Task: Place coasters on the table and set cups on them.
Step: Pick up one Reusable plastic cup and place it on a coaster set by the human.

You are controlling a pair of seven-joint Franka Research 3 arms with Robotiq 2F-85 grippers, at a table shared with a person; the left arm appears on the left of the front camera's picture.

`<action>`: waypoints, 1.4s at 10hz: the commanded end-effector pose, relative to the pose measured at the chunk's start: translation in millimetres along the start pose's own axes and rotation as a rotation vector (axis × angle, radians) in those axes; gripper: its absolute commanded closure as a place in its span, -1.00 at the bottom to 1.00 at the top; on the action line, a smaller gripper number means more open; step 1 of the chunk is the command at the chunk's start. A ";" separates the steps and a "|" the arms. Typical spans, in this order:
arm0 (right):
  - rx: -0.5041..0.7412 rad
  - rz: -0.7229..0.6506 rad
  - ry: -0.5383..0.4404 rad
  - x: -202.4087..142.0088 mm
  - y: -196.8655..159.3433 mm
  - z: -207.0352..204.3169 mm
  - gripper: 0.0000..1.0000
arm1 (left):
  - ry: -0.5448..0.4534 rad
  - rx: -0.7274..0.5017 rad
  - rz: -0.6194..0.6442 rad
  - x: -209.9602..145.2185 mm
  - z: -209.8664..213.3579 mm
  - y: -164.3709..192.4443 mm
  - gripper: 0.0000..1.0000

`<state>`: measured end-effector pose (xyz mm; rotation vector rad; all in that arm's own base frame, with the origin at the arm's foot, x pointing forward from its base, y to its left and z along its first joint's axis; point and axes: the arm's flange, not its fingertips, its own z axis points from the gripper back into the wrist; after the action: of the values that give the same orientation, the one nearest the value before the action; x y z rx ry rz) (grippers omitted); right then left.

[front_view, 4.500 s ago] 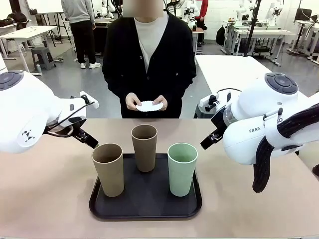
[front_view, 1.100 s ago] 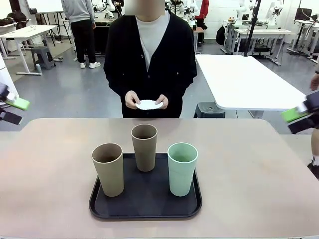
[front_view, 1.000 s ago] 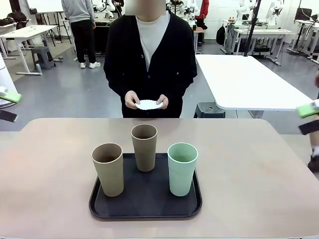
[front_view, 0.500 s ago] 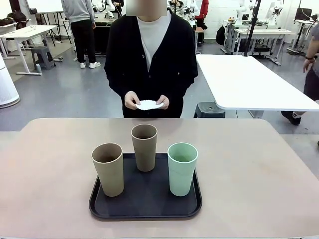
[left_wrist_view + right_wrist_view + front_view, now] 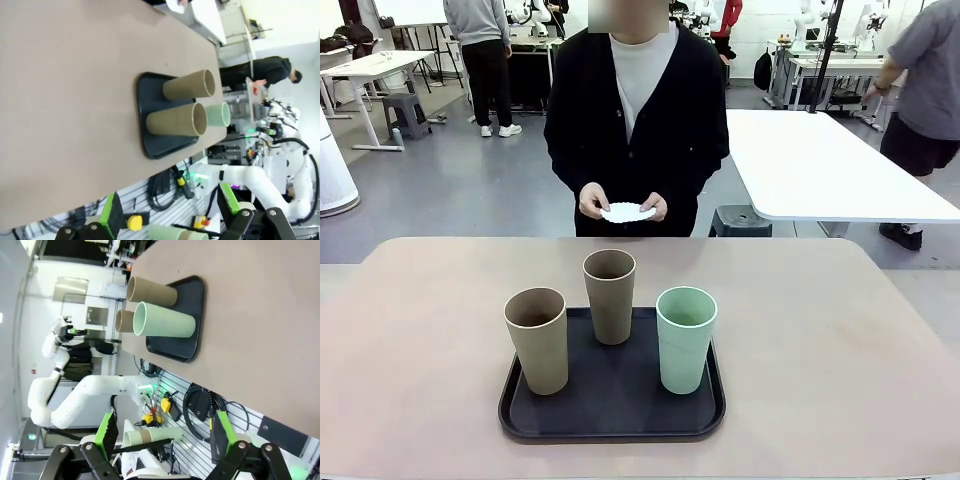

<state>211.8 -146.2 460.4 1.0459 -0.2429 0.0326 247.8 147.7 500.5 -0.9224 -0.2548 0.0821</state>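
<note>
Cups [image 5: 610,296] stand empty on the black tray [image 5: 612,402]; left gripper [image 5: 169,201] and right gripper [image 5: 164,424] gape, grasping nothing.

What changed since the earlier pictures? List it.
The left gripper and right gripper withdrew sideways from over the table, jaws open. The person shifted slightly right, holding the coasters. The cups remain on the tray.

Three cups [image 5: 686,340] bunched on the black tray [image 5: 620,405] mid-desk, bare desk [image 5: 830,340] wide open left, right and beyond them, person's hands [image 5: 594,200] past the far edge
</note>
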 end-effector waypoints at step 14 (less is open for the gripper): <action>0.015 -0.020 0.004 0.4 -3.6 -2.4 -1.00 | 0.007 -0.024 0.006 -0.2 -5.2 0.5 -1.00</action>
<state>211.7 -147.1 457.1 1.0448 -0.2214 0.0111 249.6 143.8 497.5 -0.9343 -0.2409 0.0866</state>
